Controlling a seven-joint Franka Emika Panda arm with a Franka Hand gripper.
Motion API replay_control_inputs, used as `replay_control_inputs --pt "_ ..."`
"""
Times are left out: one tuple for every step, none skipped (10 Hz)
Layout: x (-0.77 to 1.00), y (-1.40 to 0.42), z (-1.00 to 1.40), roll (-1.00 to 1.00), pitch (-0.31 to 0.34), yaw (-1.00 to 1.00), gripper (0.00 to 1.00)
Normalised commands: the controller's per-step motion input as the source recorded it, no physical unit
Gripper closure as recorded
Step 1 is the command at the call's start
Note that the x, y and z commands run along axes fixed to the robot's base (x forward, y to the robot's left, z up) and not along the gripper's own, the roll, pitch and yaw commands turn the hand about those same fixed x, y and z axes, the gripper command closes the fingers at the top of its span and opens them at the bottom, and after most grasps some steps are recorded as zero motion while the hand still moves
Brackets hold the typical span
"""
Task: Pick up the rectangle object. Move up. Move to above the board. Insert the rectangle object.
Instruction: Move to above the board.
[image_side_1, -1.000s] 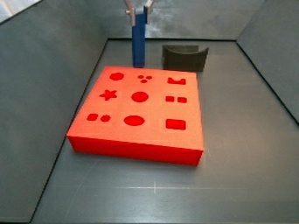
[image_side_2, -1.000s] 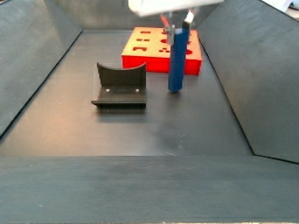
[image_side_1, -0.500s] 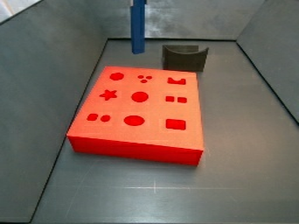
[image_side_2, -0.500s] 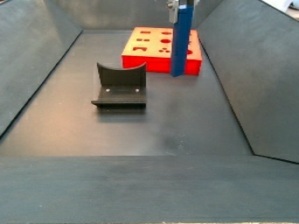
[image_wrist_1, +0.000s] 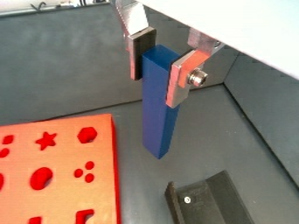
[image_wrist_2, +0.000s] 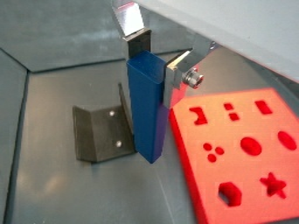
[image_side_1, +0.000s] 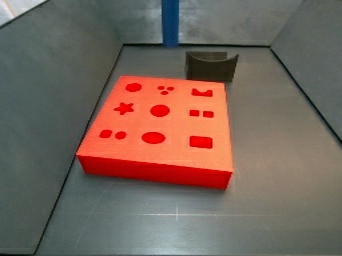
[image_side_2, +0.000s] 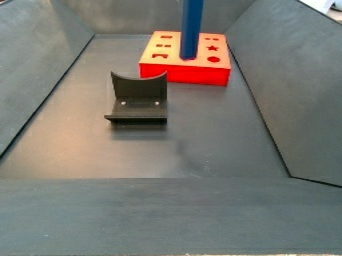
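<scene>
The rectangle object is a tall blue bar (image_wrist_1: 162, 109). It hangs upright between the two silver fingers of my gripper (image_wrist_1: 163, 59), which is shut on its upper end; both wrist views show this grip (image_wrist_2: 158, 61). In both side views only the bar shows, at the top edge (image_side_1: 170, 22) (image_side_2: 193, 30), lifted off the floor, and the gripper itself is out of frame. The red-orange board (image_side_1: 160, 160) with shaped cut-outs lies flat on the floor. In the wrist views the bar's lower end hangs just beside the board's edge (image_wrist_2: 193, 175), between the board and the holder.
A dark grey holder block (image_side_1: 211, 66) (image_side_2: 136, 98) stands on the floor near the board, and shows below and right of the bar in one wrist view and left of it in the other. Sloping grey walls (image_side_1: 54, 60) enclose the floor on all sides.
The blue bar has risen straight up from near the floor. The gripper that showed at the top of the side views has gone up out of frame.
</scene>
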Motion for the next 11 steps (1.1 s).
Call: replay_control_inputs --pt "0.14 -0.13 1.00 -0.06 0.071 0.03 1.00" --pt "0.11 -0.10 0.91 -0.05 0.076 0.03 1.00" --pt "0.07 -0.07 0.75 -0.04 0.077 0.03 1.00" --pt "0.03 -0.04 0.53 -0.05 0.073 0.03 1.00" --pt "0.02 -0.03 0.42 -0.05 0.071 0.03 1.00" --pt "0.01 -0.02 0.20 -0.05 0.068 0.03 1.00" --pt "-0.08 -1.00 0.11 0.07 0.128 -1.00 1.00" --pt "-0.09 -1.00 0.10 0.08 0.128 -1.00 1.00" --pt "-0.09 -1.00 0.11 0.09 0.129 -1.00 1.00" --pt "-0.08 -1.00 0.12 0.07 0.144 -1.00 1.00" --pt "-0.07 -1.00 0.12 0.08 0.176 -1.00 1.00"
